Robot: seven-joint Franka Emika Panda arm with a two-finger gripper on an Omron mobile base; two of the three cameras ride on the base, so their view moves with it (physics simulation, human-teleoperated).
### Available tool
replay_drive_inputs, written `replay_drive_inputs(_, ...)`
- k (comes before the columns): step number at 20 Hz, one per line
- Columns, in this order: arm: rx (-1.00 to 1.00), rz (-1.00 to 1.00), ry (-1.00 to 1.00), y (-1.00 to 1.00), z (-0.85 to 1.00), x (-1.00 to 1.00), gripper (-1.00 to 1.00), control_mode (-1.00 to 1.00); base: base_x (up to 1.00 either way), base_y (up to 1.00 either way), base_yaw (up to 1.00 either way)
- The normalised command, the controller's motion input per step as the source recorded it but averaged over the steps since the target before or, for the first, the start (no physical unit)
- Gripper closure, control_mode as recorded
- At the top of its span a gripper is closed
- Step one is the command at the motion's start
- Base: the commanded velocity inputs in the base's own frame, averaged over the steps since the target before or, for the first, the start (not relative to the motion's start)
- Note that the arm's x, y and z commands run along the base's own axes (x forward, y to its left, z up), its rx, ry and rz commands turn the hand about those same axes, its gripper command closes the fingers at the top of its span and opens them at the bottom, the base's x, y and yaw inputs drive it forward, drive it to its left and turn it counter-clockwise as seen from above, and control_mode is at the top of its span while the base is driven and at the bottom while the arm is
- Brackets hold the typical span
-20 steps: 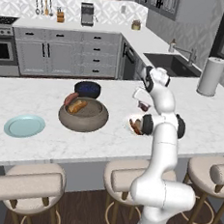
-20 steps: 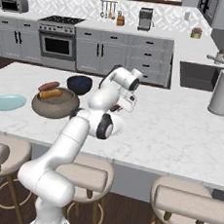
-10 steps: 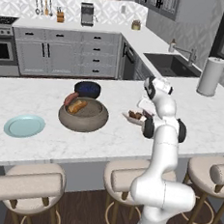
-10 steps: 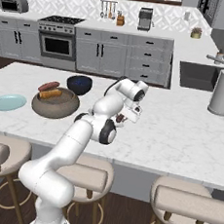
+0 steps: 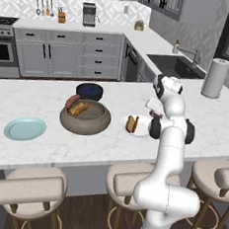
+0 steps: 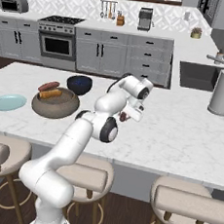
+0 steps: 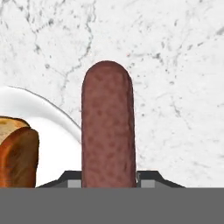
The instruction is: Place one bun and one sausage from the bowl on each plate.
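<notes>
We have the gripper (image 7: 108, 186) beside the white plate (image 5: 140, 126) at frame centre, fingers pinching a sausage (image 7: 107, 127). It seems to hang just beside the plate's bun (image 5: 132, 123), not yet over it.

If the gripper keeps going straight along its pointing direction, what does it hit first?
The gripper is shut on the sausage, so the sausage's tip would likely meet the bare marble counter first, just beside the white plate holding the bun. The depth is hard to judge.
</notes>
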Motion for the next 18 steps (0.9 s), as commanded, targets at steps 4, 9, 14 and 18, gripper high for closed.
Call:
replay_drive_inputs(4, -0.11, -0.14, -0.21, 0.47, 0.00, -0.79, 1.00, -1.00, 0.00, 0.00, 0.00)
replay_drive_inputs(9, -0.19, -0.27, -0.25, 0.53, -0.06, -0.95, 1.00, -1.00, 0.00, 0.00, 0.00)
replay_drive_inputs(14, -0.20, -0.19, -0.45, 0.28, 0.07, -0.87, 1.00, -1.00, 0.00, 0.00, 0.00)
replay_drive_inputs(18, -0.35, -0.22, -0.50, 0.52, 0.00, -0.65, 1.00, -1.00, 0.00, 0.00, 0.00)
